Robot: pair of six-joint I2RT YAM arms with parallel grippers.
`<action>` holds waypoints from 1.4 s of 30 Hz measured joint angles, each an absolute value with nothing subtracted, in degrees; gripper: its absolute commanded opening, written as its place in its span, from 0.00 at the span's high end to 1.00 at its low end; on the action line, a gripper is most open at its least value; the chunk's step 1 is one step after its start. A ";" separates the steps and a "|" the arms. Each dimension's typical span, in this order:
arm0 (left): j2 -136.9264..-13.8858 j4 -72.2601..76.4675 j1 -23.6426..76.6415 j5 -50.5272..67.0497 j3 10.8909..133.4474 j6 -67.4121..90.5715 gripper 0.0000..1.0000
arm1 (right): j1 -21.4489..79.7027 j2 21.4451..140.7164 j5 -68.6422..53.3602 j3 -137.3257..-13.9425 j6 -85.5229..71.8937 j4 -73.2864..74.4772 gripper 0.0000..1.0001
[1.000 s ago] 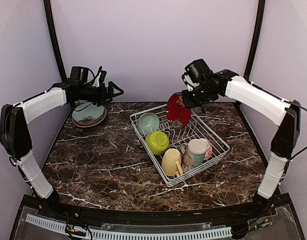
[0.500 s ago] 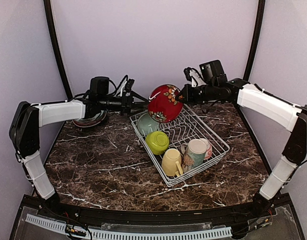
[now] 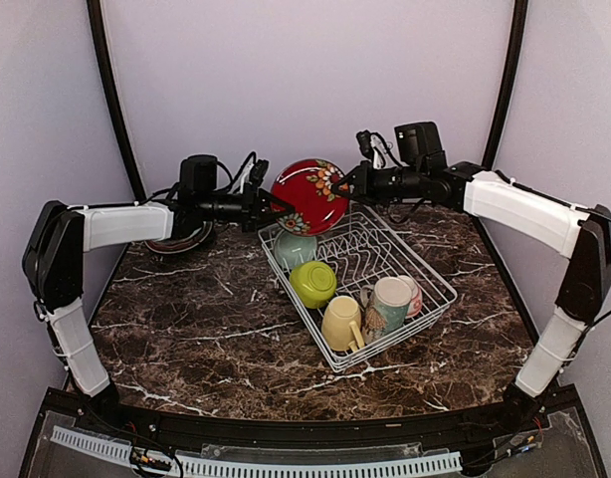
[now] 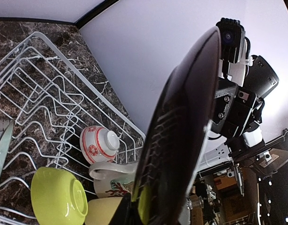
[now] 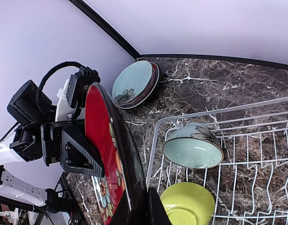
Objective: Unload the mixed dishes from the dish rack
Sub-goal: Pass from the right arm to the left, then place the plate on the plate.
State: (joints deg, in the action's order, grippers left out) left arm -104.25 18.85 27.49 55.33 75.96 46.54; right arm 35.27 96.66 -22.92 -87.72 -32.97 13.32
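We see the red plate [image 3: 308, 194] held on edge in the air, above the far left corner of the dish rack [image 3: 370, 249], its flowered face turned toward the top camera. The right hand [image 3: 343, 187] is clamped narrow on the plate's right rim. The left hand [image 3: 269, 206] meets the opposite rim, and in the right wrist view one of its fingers [image 5: 78, 150] lies flat against the red face, so we read it as closed on the plate too. Inside the rack, a pale green bowl [image 3: 295, 246] lies just beside a lime bowl [image 3: 312, 283]. Nearer us are a yellow mug [image 3: 341, 322] and a patterned mug [image 3: 389, 302], with a small red-patterned bowl [image 4: 99, 144] behind the latter. On the marbled tabletop [image 3: 186, 319], at the far left by the wall, rests a stack of plates [image 5: 134, 84], well apart from the rack.
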 measured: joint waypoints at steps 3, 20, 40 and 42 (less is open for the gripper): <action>-104.27 21.04 27.14 56.66 75.35 48.25 0.99 | 35.09 96.66 -23.51 -87.70 -33.36 12.93 0.99; -104.27 23.05 18.50 56.86 74.39 51.72 0.99 | 33.89 94.52 -21.85 -85.45 -34.13 13.23 0.17; -108.66 -2.59 -10.79 42.37 78.81 40.45 0.99 | 33.19 90.26 -16.99 -83.94 -30.65 16.67 0.04; -110.00 -4.45 -11.81 41.67 79.09 39.51 0.99 | 33.19 90.26 -16.73 -83.94 -30.41 16.82 0.03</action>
State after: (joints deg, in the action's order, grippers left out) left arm -110.00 -4.45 -11.81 41.67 79.09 39.51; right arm 33.19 90.26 -16.73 -83.94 -30.41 16.82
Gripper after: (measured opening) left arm 0.091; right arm 0.963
